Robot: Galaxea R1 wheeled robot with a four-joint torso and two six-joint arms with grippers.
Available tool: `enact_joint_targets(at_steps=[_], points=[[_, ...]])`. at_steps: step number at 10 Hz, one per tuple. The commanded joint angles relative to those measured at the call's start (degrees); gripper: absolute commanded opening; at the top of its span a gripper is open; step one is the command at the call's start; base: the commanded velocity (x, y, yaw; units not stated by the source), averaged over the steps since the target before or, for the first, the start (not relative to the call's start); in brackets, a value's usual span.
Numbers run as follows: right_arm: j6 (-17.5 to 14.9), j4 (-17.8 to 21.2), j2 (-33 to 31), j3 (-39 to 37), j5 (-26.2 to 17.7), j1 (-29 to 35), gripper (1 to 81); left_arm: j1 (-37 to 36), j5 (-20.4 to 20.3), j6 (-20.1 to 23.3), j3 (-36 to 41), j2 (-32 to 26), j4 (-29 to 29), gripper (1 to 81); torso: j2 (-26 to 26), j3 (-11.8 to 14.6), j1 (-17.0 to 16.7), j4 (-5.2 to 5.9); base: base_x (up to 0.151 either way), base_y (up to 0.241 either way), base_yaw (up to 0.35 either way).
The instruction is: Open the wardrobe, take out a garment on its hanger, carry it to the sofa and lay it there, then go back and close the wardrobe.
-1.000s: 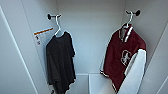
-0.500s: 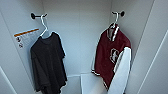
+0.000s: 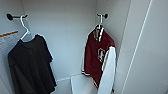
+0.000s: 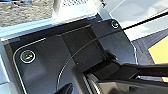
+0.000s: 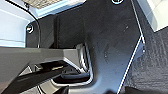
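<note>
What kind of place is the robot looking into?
Most likely the inside of a white wardrobe: a dark red varsity jacket and a black T-shirt hang there on white hangers from wall pegs.

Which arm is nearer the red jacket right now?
Likely the right: the jacket hangs right of centre in the head view, the right arm's side; the black T-shirt faces the left arm. Both wrist cameras see flooring, suggesting lowered arms.

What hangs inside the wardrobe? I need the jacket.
Inside the wardrobe, the red jacket hangs on a white hanger; a black T-shirt hangs opposite. Each covers the wall behind it.
</note>
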Motion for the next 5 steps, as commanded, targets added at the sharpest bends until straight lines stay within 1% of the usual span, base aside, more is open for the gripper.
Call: enact_joint_targets(at_steps=[1,2,3,5], points=[[-0.28,-0.33,0.06,0.44,-3.06,2.71,81.1,-2.50,1.20,-0.07,-0.10,-0.39,0.74,81.1,0.00,0.00,0.01,0.13,0.000,0.000,0.000],[-0.37,-0.58,0.15,0.44,-3.06,2.72,81.1,-3.21,1.02,0.02,-0.10,-0.30,0.82,81.1,0.00,0.19,0.01,-1.14,0.000,0.000,0.000],[-0.37,-0.43,0.06,0.44,-2.97,2.55,81.1,-4.44,0.84,0.02,0.25,-0.39,1.09,81.1,0.00,0.23,0.01,-1.58,0.000,0.000,0.000],[-0.37,-0.06,0.50,0.26,-2.89,2.72,81.1,-7.16,0.84,0.02,0.95,-0.30,1.79,81.1,0.00,0.26,0.01,-1.53,0.000,0.000,0.000]])
